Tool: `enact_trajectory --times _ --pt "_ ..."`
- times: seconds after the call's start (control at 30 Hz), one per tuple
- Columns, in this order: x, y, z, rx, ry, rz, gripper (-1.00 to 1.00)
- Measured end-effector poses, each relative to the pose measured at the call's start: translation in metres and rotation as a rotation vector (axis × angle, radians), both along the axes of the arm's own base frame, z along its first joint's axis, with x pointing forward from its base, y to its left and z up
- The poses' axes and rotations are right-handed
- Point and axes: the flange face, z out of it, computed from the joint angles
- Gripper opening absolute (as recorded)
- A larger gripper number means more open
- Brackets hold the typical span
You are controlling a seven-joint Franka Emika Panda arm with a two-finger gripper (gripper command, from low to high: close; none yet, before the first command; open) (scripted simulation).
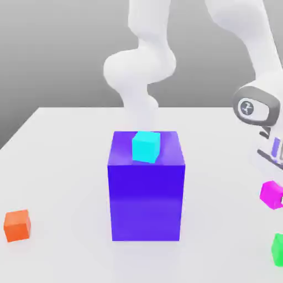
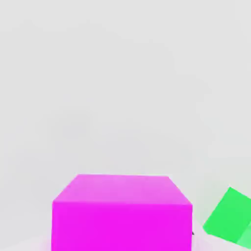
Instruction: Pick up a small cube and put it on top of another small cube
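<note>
- Claw sits at the exterior view's right edge, closed narrow on the small magenta-pink cube. The hand view has the same cube right under the camera, so I read it as gripped. The fingers themselves are cut off by the frame edge.
- Magenta cube looks lifted a little off the white tabletop; can't confirm the clearance.
- Green cube lies just beside and below the claw, rotated relative to the held cube in the hand view. Risk: a low sideways move clips it and knocks it away.
- Cyan cube sits on top of the big blue-violet block, well away from the claw toward the exterior view's left and higher up. If that's the stack target, a transit that's too low drives the payload into the block's side wall.
- Small cube on small cube: a slight offset or twist at release and it tips off, possibly dragging the cyan one off the block too.
- Grip risk: if the hold is shallow, the cube may rotate or slip during a fast swing.
- Orange cube is far off at the exterior view's left; no conflict expected.
- Writing: round logo mark on the arm's wrist housing, not readable as text. Cubes are plain, no labels.
</note>
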Motion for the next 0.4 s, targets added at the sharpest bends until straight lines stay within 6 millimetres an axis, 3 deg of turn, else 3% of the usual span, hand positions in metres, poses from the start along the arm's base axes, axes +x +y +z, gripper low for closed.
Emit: enact_trajectory --times 0.13,0.23,0.27,0.4 --pt "0.051 -0.002 0.014 0.0 0.0 -0.175 -1.0" --pt "0.06 -0.003 -0.022 0.0 0.0 -0.202 -1.0" --pt "0.06 -0.003 -0.035 -0.001 0.0 -0.205 1.0" --pt "0.06 -0.003 -0.035 -0.001 0.0 -0.205 1.0"
